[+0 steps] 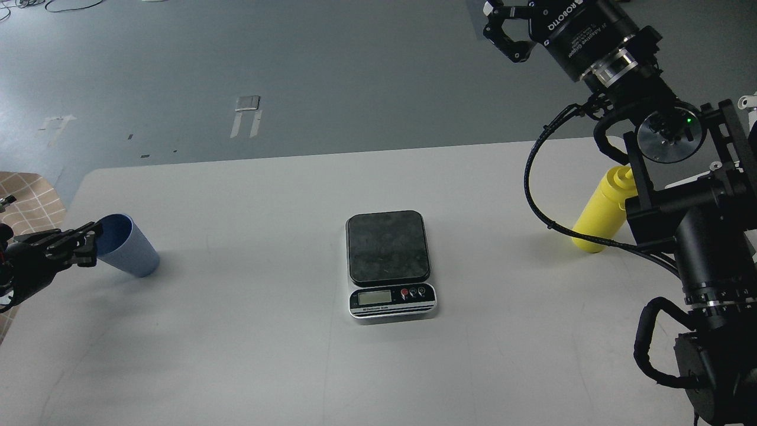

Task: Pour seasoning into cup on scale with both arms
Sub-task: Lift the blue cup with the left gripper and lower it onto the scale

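Head view: cup at left gripper, scale mid-table, bottle by right arm

Head view, read left to right across the white table [236,355]. Left gripper [89,239] low at the table's left edge, pointing right, its fingertips right at the rim of the blue cup [127,245]. Cannot tell whether closed on the rim or merely touching it, the fingers being dark and seen nearly end-on. Cup tilted, mouth turned toward that gripper, base resting on the table away from it. Patterned beige surface [32,204] just behind the left arm, off the table's corner.

Well to the right of the cup, clear of both grippers: the scale [387,263], black platform bare, silver panel with display and buttons facing the near edge.

Farther right, the yellow seasoning bottle [603,216], standing on the table, partly hidden behind the right arm's joints, a black cable [535,201] crossing in front of its base. Right gripper [500,29] raised high, well above and beyond the bottle, over the grey floor [295,71], fingers spread apart and holding nothing, pointing left. Tape marks [247,115] on the floor beyond the table's far edge.
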`<state>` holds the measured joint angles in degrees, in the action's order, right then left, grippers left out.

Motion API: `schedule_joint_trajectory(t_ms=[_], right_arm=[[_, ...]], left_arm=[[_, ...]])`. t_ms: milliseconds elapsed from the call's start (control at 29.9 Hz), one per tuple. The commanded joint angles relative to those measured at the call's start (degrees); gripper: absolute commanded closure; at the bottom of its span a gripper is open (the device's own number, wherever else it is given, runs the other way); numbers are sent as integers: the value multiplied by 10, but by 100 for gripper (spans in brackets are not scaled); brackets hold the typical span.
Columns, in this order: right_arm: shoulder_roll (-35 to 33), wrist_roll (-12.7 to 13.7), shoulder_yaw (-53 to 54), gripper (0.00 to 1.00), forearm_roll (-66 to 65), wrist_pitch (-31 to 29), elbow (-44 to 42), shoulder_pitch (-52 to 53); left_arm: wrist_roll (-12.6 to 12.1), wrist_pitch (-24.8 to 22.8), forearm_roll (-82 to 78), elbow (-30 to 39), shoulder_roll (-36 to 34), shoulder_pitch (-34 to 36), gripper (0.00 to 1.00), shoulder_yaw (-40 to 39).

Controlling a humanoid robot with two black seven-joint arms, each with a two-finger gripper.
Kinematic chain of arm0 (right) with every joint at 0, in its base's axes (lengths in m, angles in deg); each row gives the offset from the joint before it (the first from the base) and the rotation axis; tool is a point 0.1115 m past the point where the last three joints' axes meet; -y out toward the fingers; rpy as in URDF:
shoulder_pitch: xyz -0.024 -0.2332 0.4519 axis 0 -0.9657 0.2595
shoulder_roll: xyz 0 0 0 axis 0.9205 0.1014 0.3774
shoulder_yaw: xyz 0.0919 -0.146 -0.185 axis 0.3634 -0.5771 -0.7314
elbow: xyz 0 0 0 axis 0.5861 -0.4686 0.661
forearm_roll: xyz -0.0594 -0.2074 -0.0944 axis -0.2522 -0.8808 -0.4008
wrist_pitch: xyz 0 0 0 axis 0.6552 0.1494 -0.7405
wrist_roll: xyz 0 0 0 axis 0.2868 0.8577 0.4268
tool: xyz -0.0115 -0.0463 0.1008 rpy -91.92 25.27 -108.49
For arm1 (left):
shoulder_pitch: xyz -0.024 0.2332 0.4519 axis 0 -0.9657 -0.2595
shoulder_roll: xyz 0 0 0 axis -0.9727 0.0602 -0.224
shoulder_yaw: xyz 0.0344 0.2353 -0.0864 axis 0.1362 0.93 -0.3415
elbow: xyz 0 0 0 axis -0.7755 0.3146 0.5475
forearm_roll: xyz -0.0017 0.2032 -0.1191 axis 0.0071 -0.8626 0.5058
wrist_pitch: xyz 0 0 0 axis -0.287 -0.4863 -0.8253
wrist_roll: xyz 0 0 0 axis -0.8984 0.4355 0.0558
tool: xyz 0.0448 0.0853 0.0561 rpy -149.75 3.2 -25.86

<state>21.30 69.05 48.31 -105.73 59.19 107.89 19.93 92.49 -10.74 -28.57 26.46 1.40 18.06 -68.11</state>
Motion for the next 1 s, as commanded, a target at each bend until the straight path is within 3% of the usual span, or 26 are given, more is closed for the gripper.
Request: schedule_joint_trajectory(t_ms=[0,167,434,702,969], right_arm=[[0,0,1,0,0,0,0,0],[0,0,2,0,0,0,0,0],[0,0,2,0,0,0,0,0],[0,0,2,0,0,0,0,0],[-1,0,4,0,0,0,0,0]], left_arm=[[0,-2,12,-8,9,3,100,-6],[0,-2,62,-7,5,12,100,-1],[0,-44,60,6,14,122,100,1],[0,-109,59,104,65,220,100,0],[0,-160,30,166,123,264,100,1]])
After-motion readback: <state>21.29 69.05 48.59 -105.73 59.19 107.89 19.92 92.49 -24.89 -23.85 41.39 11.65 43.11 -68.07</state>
